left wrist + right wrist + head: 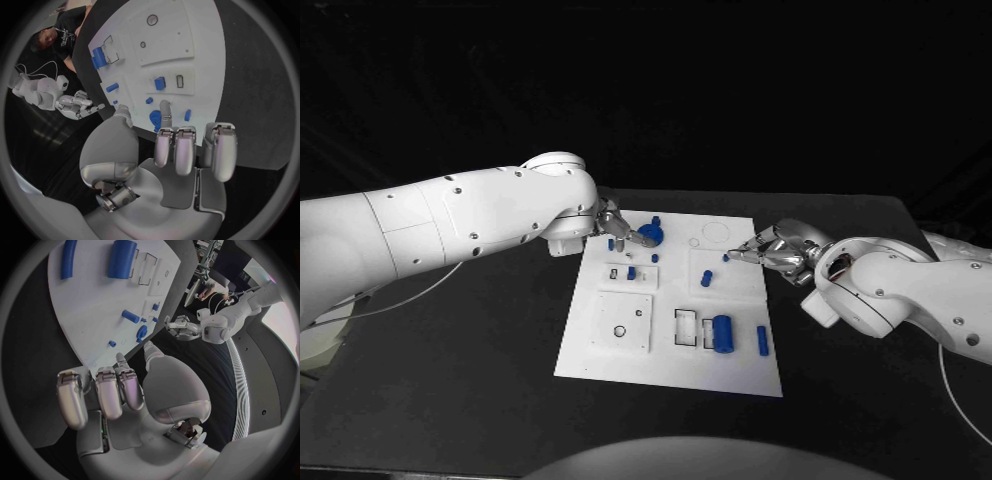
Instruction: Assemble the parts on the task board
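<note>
The white task board (668, 355) lies mid-table. At its far left corner my left hand (620, 228) hovers over a round blue part (655, 234). That part (154, 119) lies between the outstretched thumb and forefinger (165, 111), which stand apart, while the other fingers curl in. Off the board's right edge my right hand (779, 252) holds nothing, its forefinger (120, 360) pointing toward a small blue peg (112, 344) near the rim. Other small pegs (707, 279) dot the board. A thick blue cylinder (723, 331) and a long blue bar (762, 340) lie near the front right.
Recessed white plates with holes (620, 330) and rectangular slots (687, 327) sit on the board's near half. Black table (473, 400) surrounds the board. A white cable (401, 295) hangs below my left arm.
</note>
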Controlling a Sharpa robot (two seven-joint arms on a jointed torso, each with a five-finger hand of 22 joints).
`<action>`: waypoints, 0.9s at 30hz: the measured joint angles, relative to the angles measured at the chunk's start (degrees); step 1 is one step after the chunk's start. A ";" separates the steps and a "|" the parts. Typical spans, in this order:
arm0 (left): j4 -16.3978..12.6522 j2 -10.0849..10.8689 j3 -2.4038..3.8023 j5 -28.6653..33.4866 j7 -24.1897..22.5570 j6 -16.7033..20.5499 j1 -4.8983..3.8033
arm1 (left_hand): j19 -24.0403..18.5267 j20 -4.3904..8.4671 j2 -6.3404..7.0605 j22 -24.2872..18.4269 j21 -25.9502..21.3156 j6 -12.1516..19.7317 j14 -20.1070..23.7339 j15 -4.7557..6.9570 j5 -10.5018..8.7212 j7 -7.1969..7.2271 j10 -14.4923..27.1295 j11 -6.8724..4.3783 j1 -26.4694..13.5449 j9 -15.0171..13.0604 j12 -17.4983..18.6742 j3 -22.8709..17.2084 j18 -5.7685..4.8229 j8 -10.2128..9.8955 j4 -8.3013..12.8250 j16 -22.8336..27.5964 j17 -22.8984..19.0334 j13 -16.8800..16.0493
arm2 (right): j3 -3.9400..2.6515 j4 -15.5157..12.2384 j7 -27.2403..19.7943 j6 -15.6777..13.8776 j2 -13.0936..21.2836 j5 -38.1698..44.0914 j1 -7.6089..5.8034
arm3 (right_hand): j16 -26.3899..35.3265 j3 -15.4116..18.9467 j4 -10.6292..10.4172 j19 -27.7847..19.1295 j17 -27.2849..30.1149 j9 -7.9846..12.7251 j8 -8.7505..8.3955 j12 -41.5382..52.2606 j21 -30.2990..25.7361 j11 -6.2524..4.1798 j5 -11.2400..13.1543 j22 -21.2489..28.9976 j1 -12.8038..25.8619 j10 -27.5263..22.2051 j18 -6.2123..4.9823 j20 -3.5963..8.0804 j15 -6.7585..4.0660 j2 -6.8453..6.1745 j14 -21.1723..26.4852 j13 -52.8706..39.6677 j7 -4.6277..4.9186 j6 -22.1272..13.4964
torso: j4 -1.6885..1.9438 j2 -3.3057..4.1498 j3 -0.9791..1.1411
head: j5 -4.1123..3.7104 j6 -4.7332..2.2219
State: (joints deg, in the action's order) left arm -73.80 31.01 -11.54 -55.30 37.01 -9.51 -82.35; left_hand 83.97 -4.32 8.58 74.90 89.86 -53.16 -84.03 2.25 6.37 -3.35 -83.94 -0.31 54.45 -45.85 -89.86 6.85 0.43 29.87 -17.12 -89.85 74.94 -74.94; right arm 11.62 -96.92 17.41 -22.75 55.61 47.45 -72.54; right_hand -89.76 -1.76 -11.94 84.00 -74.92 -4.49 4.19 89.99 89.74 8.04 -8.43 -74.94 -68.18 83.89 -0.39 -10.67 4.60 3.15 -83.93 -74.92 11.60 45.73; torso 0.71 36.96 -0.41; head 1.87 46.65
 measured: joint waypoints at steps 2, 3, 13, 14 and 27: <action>0.03 -0.22 0.03 -0.08 -0.31 0.22 -0.20 | 0.00 0.00 -0.58 0.00 0.00 0.15 0.00 0.00 0.39 -0.01 0.00 0.00 0.58 -0.62 0.00 -0.40 0.00 0.49 0.01 0.00 0.00 0.00 | 0.00 0.03 0.00 0.00 -0.05 -0.03 0.02 | 0.00 0.00 0.00 0.00 0.00 0.00 0.00 0.00 0.00 0.00 0.00 0.00 0.00 0.00 0.00 0.00 0.00 0.00 0.00 0.00 0.00 0.00 | -0.03 0.01 0.00 | 0.01 -0.10; 0.17 -0.45 0.05 -0.12 -0.47 0.30 -0.27 | 0.00 0.00 -0.67 0.00 0.00 0.51 0.00 0.00 0.39 0.03 0.00 0.00 1.11 -0.92 0.00 -0.51 0.00 0.55 0.00 0.00 0.00 0.00 | 0.00 0.04 0.00 0.00 -0.09 -0.04 0.03 | 0.00 0.00 0.00 0.00 0.00 0.00 0.00 0.00 0.00 0.00 0.00 0.00 0.00 0.00 0.00 0.00 0.00 0.00 0.00 0.00 0.00 0.00 | -0.03 0.02 -0.01 | 0.04 -0.16; 4.13 -4.76 -0.53 -0.17 -1.80 -0.04 -0.43 | 0.00 0.00 -4.69 0.00 0.00 1.91 0.00 0.00 1.77 0.11 0.00 0.00 4.88 -3.55 0.00 -2.76 0.00 1.98 0.21 0.00 -0.01 0.01 | 0.00 0.11 -0.36 -0.17 -0.29 -0.26 0.05 | 0.00 0.00 0.00 0.00 0.00 0.00 0.00 0.00 0.00 0.00 0.00 0.01 0.00 0.00 0.00 0.00 0.00 0.00 0.00 0.00 0.00 0.00 | -0.11 0.13 -0.06 | 0.09 -0.44; 4.66 -5.21 -0.55 -0.17 -1.87 -0.25 -0.38 | 0.00 0.00 -5.19 0.00 0.00 1.99 0.00 0.00 2.44 0.19 0.00 0.00 5.13 -3.76 0.00 -2.83 0.00 1.98 0.27 0.00 -0.01 0.01 | 0.00 0.10 -0.44 -0.22 -0.29 -0.29 0.05 | 0.00 0.00 0.00 0.00 0.01 0.00 0.00 0.00 0.00 0.00 0.00 0.01 0.00 0.00 0.00 0.00 0.00 0.00 0.00 0.00 0.00 0.00 | -0.12 0.14 -0.06 | 0.10 -0.45; 10.53 -9.18 -0.80 -0.26 -2.09 -4.65 2.21 | 0.00 0.00 -7.69 0.00 0.00 2.40 0.00 0.00 7.44 0.19 0.00 0.00 7.67 -4.82 0.00 -3.25 0.00 2.26 0.38 0.00 -0.02 0.02 | 0.00 -0.19 -1.34 -0.99 -0.26 -0.60 0.05 | 0.00 0.00 0.00 0.00 0.01 0.00 0.00 0.00 0.00 0.00 0.00 0.02 0.00 0.00 0.00 0.00 0.00 0.00 0.00 0.00 0.00 0.00 | -0.08 0.10 -0.03 | 0.01 -0.30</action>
State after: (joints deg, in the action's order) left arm -63.27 21.84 -12.33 -55.56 34.93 -14.17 -80.14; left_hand 83.97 -4.32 0.89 74.90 89.86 -50.76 -84.03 2.25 13.81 -3.16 -83.94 -0.31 62.12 -50.67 -89.86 3.60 0.43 32.13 -16.74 -89.85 74.92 -74.93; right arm 11.62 -97.11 16.06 -23.74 55.35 46.85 -72.49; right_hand -89.76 -1.76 -11.94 84.00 -74.91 -4.49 4.19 89.99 89.74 8.04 -8.43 -74.92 -68.18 83.89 -0.39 -10.67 4.60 3.15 -83.93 -74.92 11.60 45.73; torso 0.63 37.06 -0.43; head 1.87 46.35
